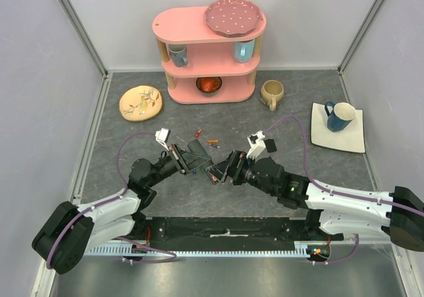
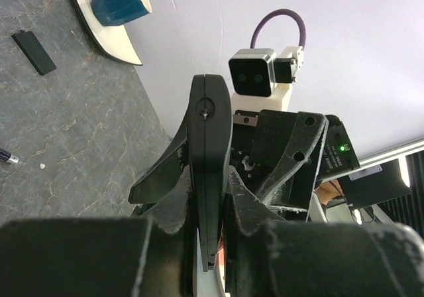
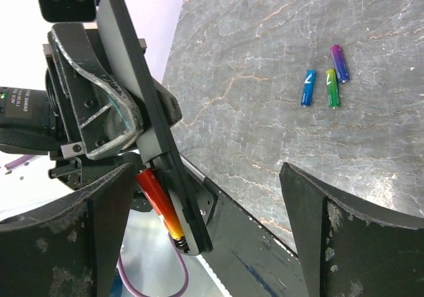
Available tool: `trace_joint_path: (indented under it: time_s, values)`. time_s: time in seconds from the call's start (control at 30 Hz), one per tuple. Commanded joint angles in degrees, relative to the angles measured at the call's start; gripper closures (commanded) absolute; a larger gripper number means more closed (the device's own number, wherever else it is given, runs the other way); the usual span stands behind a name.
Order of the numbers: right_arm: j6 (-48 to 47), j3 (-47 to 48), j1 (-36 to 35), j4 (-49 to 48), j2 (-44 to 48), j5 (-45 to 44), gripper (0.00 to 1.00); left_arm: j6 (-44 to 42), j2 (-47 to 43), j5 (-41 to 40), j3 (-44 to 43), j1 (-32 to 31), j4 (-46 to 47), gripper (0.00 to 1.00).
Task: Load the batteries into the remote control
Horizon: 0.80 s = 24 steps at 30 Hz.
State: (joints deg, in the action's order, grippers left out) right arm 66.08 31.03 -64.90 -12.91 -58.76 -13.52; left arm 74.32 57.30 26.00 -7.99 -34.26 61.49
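My left gripper [image 1: 196, 156] is shut on the remote control [image 2: 209, 151], a slim black bar seen edge-on between its fingers. In the right wrist view the remote control [image 3: 129, 65] stands tilted above the table's near edge. A red-orange battery [image 3: 159, 204] lies in the recess at its lower end, against a spring. My right gripper [image 3: 205, 234] is open, its fingers [image 3: 93, 234] wide on either side of the remote's lower end and not touching it. Blue [image 3: 308, 88], green [image 3: 332, 88] and purple [image 3: 339, 63] batteries lie loose on the table. Two more batteries [image 1: 197, 133] lie beyond the grippers.
A pink shelf [image 1: 209, 52] with cups and a pink plate [image 1: 233, 16] stands at the back. A yellow plate [image 1: 140, 102], a beige mug [image 1: 271, 93] and a blue mug [image 1: 340, 115] on a white square plate [image 1: 354, 141] sit around it. A small flat black piece [image 2: 33, 52] lies on the table.
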Motion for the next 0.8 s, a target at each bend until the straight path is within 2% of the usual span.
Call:
trace_joint_path:
  time_s: [0.0,0.4,0.77]
  values:
    - [1.4,-1.0,0.6,-2.1,0.0,0.2,0.04,-0.1,-1.0,0.5,-1.9,-0.5,3.6,0.98]
    - [1.9,-2.0,1.0,-3.4,-0.6,1.2,0.05,0.2,-1.5,0.5,-2.6,-0.5,3.3,0.98]
    - [-2.6,2.8,0.9,-0.2,-1.0,3.2,0.02,-0.4,-0.3,0.3,-1.7,-0.5,3.1,0.98]
